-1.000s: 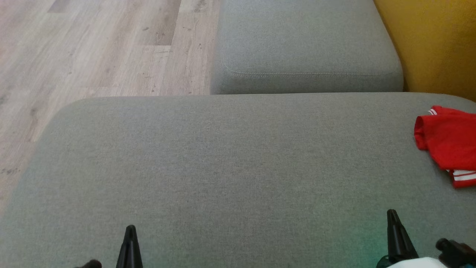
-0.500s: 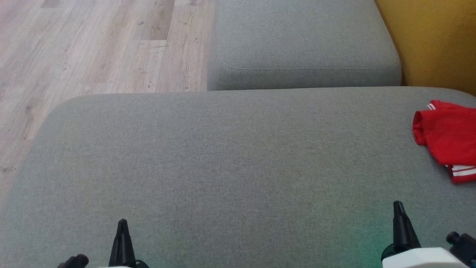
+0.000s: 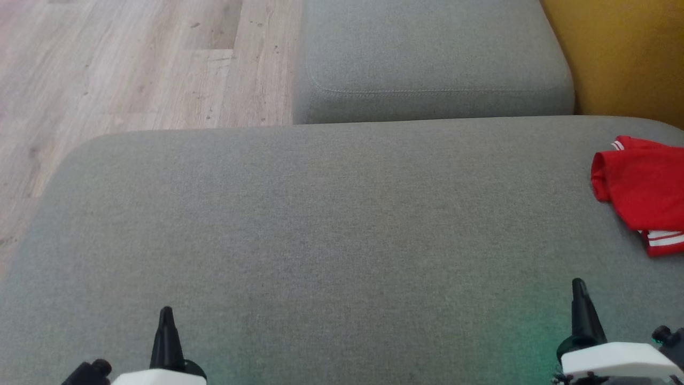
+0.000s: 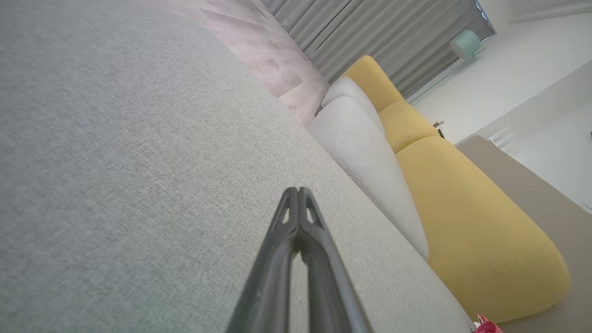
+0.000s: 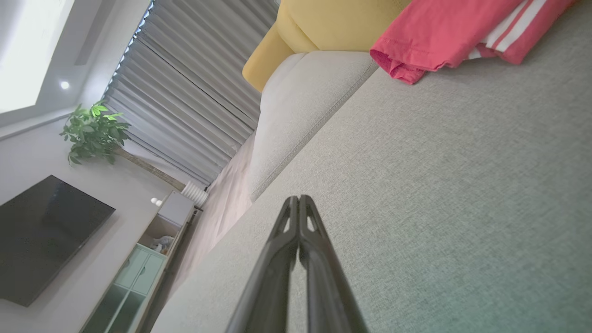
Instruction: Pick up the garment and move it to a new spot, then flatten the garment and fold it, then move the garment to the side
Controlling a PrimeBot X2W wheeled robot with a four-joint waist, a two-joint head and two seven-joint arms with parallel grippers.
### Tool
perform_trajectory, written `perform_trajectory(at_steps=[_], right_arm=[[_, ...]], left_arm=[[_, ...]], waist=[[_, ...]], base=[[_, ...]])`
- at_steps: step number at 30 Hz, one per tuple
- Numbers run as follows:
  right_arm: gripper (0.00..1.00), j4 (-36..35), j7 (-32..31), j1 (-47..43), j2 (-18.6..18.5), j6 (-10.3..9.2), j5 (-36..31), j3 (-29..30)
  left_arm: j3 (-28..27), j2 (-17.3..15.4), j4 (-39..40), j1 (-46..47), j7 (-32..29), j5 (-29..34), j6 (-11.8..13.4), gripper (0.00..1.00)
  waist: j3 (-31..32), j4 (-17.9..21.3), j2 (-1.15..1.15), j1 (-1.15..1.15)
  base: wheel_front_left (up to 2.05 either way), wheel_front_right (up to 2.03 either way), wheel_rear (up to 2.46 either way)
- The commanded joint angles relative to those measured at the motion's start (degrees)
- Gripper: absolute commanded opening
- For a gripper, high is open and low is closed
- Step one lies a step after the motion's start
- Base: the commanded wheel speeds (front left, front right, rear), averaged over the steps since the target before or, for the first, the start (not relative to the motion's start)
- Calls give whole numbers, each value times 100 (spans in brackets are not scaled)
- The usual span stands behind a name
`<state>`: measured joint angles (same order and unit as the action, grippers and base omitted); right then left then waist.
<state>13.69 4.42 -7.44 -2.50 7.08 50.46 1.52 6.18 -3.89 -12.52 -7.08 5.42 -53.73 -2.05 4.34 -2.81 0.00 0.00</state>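
Left end effector (image 3: pixel 165 315) and right end effector (image 3: pixel 578 286) hover pressed together; unopened, they could shove the garment (image 3: pixel 641 198) at 3 o'clock aside.

Cut edges and things too small to tell

The red fabric garment with white stripes (image 3: pixel 638 192) runs off the right edge of the head view and off the top edge of the right wrist view (image 5: pixel 444 27). In the left wrist view it is a mere red scrap in the bottom right corner (image 4: pixel 486 326). The dark two-fingered left tool (image 3: pixel 166 311) and right tool (image 3: pixel 578 282) are cut by the head view's bottom edge. Small pale items (image 5: pixel 162 241) in the pale mint cabinet (image 5: pixel 138 273), at the lower left of the right wrist view, are too small to tell. The black flat television (image 5: pixel 46 236) is cropped at that view's left edge.
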Motion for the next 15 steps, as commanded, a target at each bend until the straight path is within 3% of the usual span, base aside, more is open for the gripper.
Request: perform_trajectory(at_steps=[1,15], right_arm=[[0,-168,-27,309,-113,22,158,-29],[0,-122,-255,561,-122,27,1162,62]], left_arm=[[-160,-74,153,327,-37,-137,-36,0],[-367,-76,82,564,-267,-1088,-160,0]], waist=[[-7,5,0,0],[-115,72,0,0]], base=[[0,0,0],[0,0,0]])
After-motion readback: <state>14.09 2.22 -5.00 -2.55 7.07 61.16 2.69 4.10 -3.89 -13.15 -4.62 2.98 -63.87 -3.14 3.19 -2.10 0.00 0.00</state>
